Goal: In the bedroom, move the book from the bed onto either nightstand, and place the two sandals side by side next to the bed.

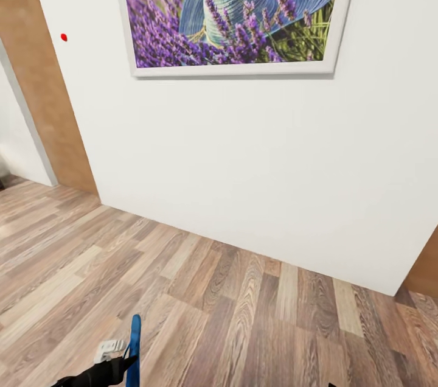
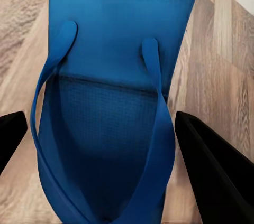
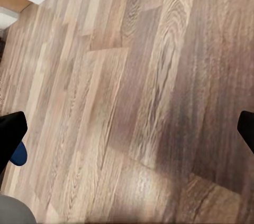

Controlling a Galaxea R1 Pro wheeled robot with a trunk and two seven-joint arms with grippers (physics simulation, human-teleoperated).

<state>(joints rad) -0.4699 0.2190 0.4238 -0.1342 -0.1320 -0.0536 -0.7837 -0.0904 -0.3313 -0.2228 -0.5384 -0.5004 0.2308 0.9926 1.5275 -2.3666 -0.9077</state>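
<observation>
Blue and close at the bottom edge of the head view, one sandal stands on its edge in the left pincer, above the wood-plank floor. In the left wrist view the sandal runs between the two dark fingers, straps facing the camera. I judge the pincer clamped on it, though the contact itself is hidden.

Further left to right, the room offers a wood door edge, a white wall with a small red dot, and a framed lavender picture high up.

On the right side, the right pincer looks down at bare floor, its fingers wide apart and holding nothing. A bit of blue peeks past one finger; I can't tell what it is.

My guess is that the robot is carrying the sandal to the bed. Next it must turn from this wall, find the bed, and lay the sandal flat on the floor beside it, leaving room for its mate.
</observation>
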